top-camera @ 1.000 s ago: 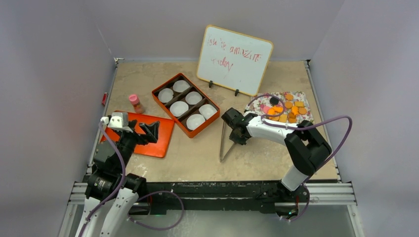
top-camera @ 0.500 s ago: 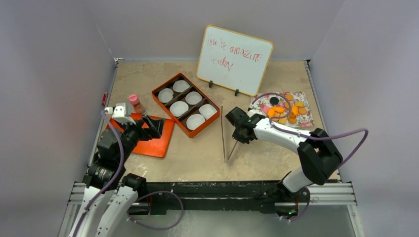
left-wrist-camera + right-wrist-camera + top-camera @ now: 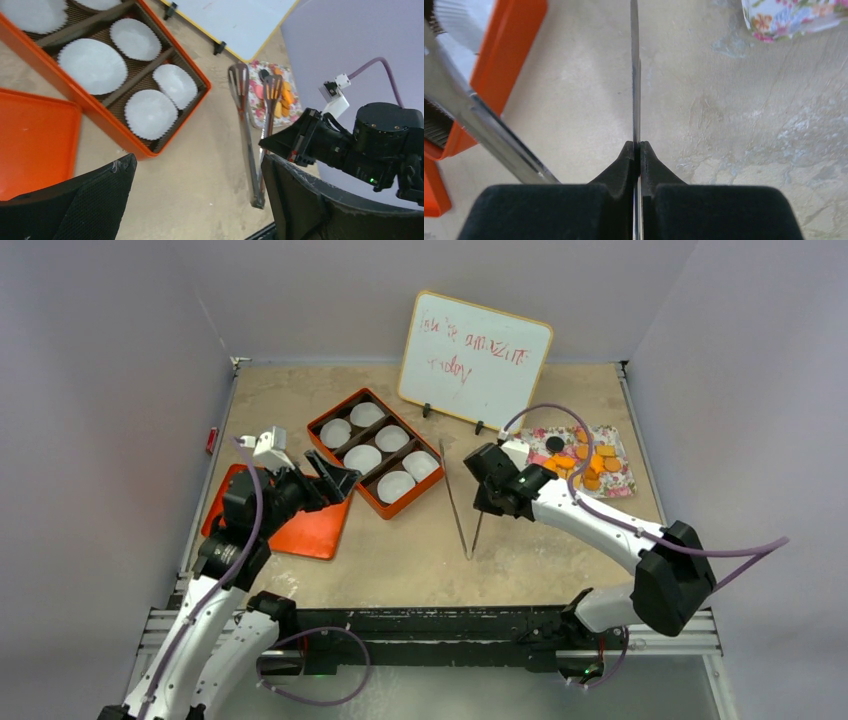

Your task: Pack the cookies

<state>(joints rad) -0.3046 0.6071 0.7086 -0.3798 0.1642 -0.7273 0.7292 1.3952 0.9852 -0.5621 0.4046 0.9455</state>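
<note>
The right gripper (image 3: 488, 502) is clamped tight on one arm of a pair of metal tongs (image 3: 456, 508). In the right wrist view its black fingers (image 3: 621, 162) meet on the thin blade with no gap. The tongs' other arm (image 3: 484, 127) splays off freely toward the left. The joined end of the tongs points at the near edge of the table (image 3: 400, 560) and the two tips at the far edge. Whether that joined end touches the table cannot be told.

Just left of the tongs an orange box (image 3: 345, 471) lies slantwise, with six white paper cups (image 3: 362, 459) in its compartments.

The left gripper (image 3: 335, 483) is spread wide and holds nothing. It hangs at the near-left wall of the box, above the right edge of a flat orange lid (image 3: 310, 528) that lies toward the left edge.

The cookies (image 3: 585, 465) lie heaped on a flowered plate (image 3: 625, 486) toward the far right corner, mostly orange with one black among them, apart from both grippers. A whiteboard (image 3: 475, 360) with red writing stands along the far edge.
</note>
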